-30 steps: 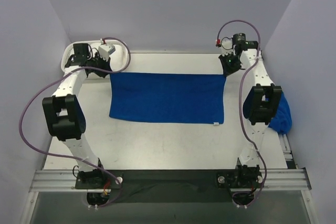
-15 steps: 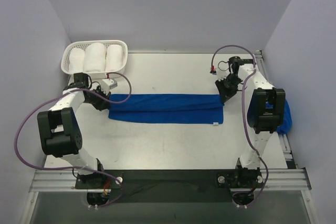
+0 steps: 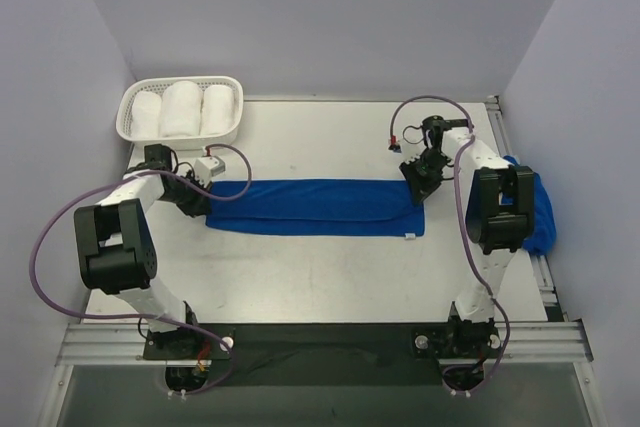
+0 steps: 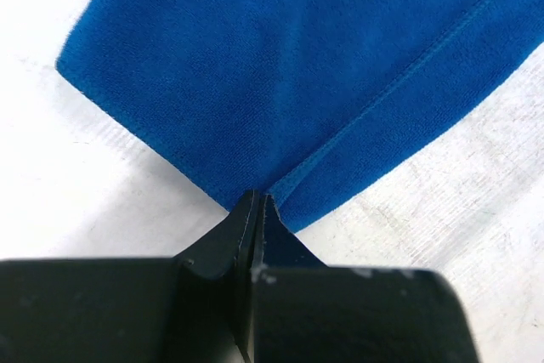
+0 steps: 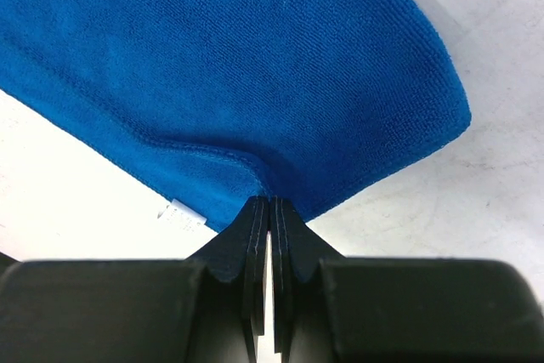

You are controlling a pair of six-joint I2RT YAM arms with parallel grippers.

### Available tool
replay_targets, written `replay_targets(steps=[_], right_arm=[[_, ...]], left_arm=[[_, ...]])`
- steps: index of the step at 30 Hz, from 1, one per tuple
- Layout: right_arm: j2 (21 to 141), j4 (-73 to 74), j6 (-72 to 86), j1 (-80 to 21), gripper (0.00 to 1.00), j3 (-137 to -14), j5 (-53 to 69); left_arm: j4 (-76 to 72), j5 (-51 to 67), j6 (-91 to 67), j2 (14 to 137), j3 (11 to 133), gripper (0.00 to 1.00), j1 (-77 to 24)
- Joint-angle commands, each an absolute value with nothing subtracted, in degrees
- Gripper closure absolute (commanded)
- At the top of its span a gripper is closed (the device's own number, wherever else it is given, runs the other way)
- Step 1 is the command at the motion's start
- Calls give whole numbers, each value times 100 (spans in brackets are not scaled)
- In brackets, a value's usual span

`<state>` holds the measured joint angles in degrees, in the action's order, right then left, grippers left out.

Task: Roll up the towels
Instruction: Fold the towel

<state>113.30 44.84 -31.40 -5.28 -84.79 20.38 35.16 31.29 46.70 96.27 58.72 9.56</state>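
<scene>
Towel (image 3: 310,207), wide a second ago, now a narrow strip
Left gripper (image 3: 203,204) and right gripper (image 3: 416,190) pinch its ends.

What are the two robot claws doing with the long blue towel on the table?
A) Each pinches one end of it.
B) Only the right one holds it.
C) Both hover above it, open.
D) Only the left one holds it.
A: the left gripper and the right gripper are each shut on a corner of the towel, one at each end.
</scene>
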Motion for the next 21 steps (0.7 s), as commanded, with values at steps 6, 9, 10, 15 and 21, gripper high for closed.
replay_targets(steps=[6,9,10,15,21], right_arm=[[10899,4904,-3173,-387,100,-8841,1934],[10749,5036,-3225,-369,100,-8851,1960],[10706,5062,-3234,-369,100,-8798,1977],[10319,5159,-3261,-369,100,-8473,2100],[10125,5159,-3287,-509,100,-7911,2312]], left_arm=[[3770,3261,4588,9282,6591,100,1063],[3972,3331,4614,9132,6758,100,1116],[4025,3357,4632,9045,6776,100,1134],[4385,3480,4860,8702,6706,100,1178],[4491,3428,5247,8446,6267,100,1186]])
